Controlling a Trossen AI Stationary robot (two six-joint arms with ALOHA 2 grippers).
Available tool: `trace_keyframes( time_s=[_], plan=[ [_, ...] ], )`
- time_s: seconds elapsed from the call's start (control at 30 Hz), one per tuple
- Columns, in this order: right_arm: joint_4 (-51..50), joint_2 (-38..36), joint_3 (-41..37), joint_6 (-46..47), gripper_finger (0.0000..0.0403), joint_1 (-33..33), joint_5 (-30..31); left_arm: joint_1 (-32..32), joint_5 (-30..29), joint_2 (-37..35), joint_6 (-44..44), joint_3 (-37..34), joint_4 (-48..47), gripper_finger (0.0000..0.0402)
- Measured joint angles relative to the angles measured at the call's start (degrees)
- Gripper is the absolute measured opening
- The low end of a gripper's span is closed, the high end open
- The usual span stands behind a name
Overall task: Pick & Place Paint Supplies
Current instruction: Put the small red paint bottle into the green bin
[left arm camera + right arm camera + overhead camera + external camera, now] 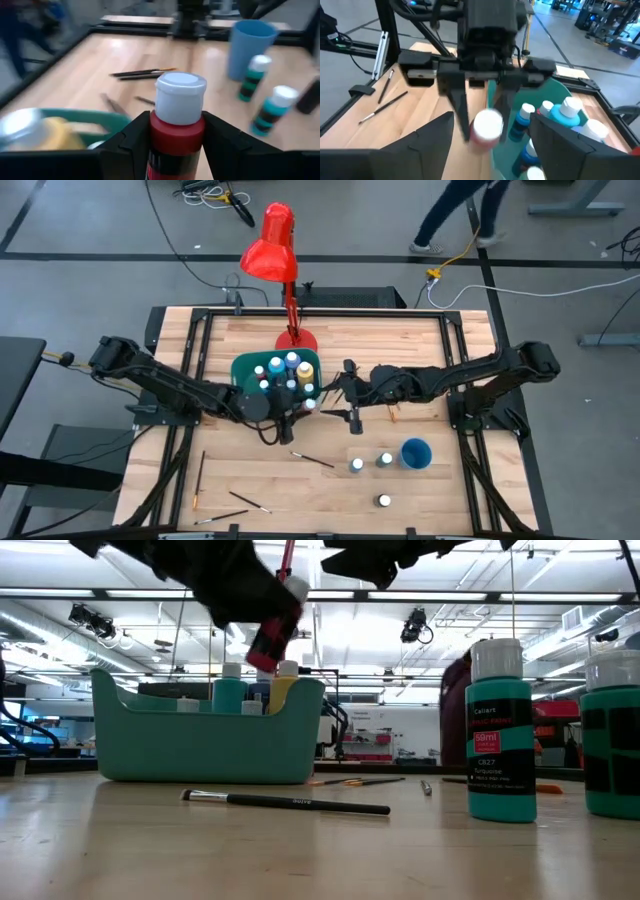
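Left gripper (172, 145) is clamped on a red paint bottle (176, 131), hanging at the bin's front rim, and the right gripper (322, 395) sits spread wide and empty just beside it. Risk as I see it: the teal bin (205, 735) is already packed with bottles, so dropping the red one could land it on caps and tip it out. Loose brushes (312, 460) and three bottles (357, 465) by the blue cup (415, 452) still wait near the table's front edge.

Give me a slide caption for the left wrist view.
Left gripper clamps a white-capped red paint bottle above the teal bin.
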Motion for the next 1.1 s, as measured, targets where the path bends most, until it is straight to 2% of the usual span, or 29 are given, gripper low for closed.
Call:
trace_keyframes(
  time_s=[0.2,0.4,0.53,0.63,0.83,0.97,1.1],
  plan=[
    [-2.33,-0.69,0.00,0.64,0.0267,0.00,1.52,-5.36,-14.84,-5.11,0.02,0.02,-5.89,0.0163],
    [-2.12,-0.69,0.00,0.68,0.0267,0.00,1.52,-9.96,-27.56,-7.63,-11.50,-1.68,-15.92,0.0159],
    [-1.05,-0.69,0.00,0.71,0.0267,0.00,1.53,-10.14,-31.75,-7.52,-17.71,-7.66,-10.40,0.0164],
    [-1.03,-0.69,0.00,0.74,0.0267,0.00,1.52,-10.14,-33.71,-7.50,-19.21,-13.25,-2.76,0.0163],
    [-0.98,-0.69,0.00,0.37,0.0267,0.00,1.54,-10.11,-34.06,-7.19,-16.49,-21.77,14.88,0.0157],
    [-0.64,-0.69,0.00,0.24,0.0267,0.00,1.54,-9.10,-34.09,-6.35,-15.78,-23.16,18.16,0.0163],
    [-0.64,-0.67,0.00,0.22,0.0267,0.00,1.54,-7.50,-31.97,-2.04,-16.05,-23.11,21.35,0.0158]
  ],
)
